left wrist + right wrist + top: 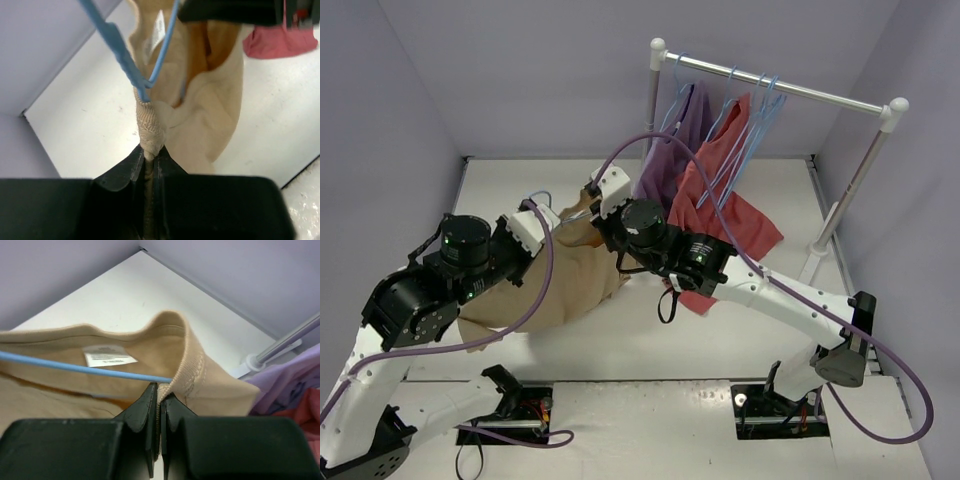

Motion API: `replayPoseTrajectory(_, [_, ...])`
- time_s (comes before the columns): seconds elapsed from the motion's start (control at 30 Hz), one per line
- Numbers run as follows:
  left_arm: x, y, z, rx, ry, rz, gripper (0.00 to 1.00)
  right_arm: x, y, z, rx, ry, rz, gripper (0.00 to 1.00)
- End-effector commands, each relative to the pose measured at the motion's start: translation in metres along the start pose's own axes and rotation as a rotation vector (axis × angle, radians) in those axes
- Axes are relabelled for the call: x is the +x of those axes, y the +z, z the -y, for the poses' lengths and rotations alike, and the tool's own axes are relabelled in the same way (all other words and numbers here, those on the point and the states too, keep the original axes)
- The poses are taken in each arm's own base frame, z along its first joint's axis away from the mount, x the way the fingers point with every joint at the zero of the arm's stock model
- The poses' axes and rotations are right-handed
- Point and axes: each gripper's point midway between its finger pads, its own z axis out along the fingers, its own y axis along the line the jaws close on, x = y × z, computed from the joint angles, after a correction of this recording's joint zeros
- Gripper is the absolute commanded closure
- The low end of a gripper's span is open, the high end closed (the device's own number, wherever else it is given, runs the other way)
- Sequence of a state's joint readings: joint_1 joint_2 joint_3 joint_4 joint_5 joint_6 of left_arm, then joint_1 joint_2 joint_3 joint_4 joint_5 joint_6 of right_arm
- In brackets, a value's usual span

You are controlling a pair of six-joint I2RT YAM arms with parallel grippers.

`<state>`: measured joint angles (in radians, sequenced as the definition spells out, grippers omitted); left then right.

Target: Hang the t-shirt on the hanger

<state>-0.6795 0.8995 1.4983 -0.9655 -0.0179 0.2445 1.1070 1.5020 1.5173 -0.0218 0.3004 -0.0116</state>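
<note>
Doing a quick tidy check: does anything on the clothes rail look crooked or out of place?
Yes. The red shirt hangs lopsided from the rail, one side drooping lower, and the blue hangers above it sit tilted.

Left arm [410,305], right arm [775,292]: white links alternating with black cylindrical joint housings, small green lights on the housings behind the wrists. Purple cable [549,272] looped from each base up to the wrist. Thin black strap [667,305] just behind the right wrist. Left gripper [150,152], right gripper [161,390]: matte black, broad flat body, two wedge-shaped fingers tapering to thin tips. Black base plates with exposed wiring, farthest from the grippers.
</note>
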Motion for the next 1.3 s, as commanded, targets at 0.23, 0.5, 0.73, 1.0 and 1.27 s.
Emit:
replayPoseTrajectory(0.23, [-0.004, -0.033, 0.002, -0.013, 0.012, 0.161, 1.0, -0.042, -0.056, 0.055, 0.123, -0.038, 0.149, 1.0])
replayPoseTrajectory(0.5, [-0.009, -0.033, 0.013, 0.064, 0.036, 0.157, 1.0, -0.051, -0.063, 0.06, 0.121, -0.111, 0.154, 1.0])
replayPoseTrajectory(0.73, [-0.022, -0.028, 0.017, 0.104, 0.036, 0.168, 1.0, -0.061, -0.053, 0.028, -0.029, -0.123, 0.175, 1.0])
replayPoseTrajectory(1.0, [-0.033, -0.01, 0.017, 0.112, 0.008, 0.157, 1.0, -0.058, -0.042, -0.012, -0.174, -0.122, 0.169, 1.0])
replayPoseTrajectory(1.27, [-0.035, 0.007, 0.036, 0.185, -0.007, 0.218, 1.0, -0.058, -0.034, -0.038, -0.281, -0.144, 0.169, 1.0])
